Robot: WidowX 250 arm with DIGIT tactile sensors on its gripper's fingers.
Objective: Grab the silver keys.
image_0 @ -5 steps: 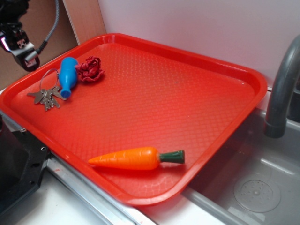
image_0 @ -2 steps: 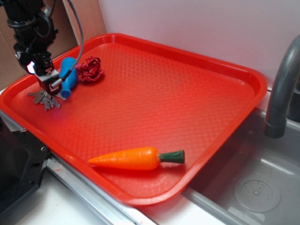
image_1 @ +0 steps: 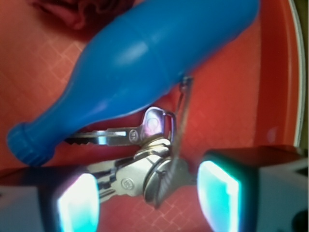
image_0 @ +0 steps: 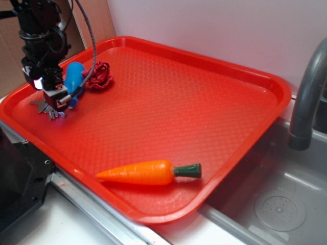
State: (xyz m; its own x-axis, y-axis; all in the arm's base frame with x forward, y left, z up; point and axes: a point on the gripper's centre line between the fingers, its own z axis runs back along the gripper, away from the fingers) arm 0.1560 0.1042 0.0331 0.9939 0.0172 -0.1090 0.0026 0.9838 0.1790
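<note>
A: Upper left of the exterior frame: we see the end effector [image_0: 55,98] low over the red tray [image_0: 204,117], right above the silver keys [image_0: 48,108].

B: The wrist frame agrees. The keys [image_1: 145,169] lie flat on the tray floor, in the gap between the two fingers [image_1: 219,193], whose pads glow pale cyan. The jaws stand spread, and we can see no contact with the metal, though blur along the bottom edge makes that hard to confirm.

A: The blue bottle-shaped fob [image_1: 140,63] lies diagonally just above the keys, joined to them by a thin wire ring. A dark red wad [image_0: 98,75] sits beside it.

B: An orange toy carrot [image_0: 148,172] rests well apart, at lower centre of the tray. A grey tap [image_0: 306,97] rises at the right.
</note>
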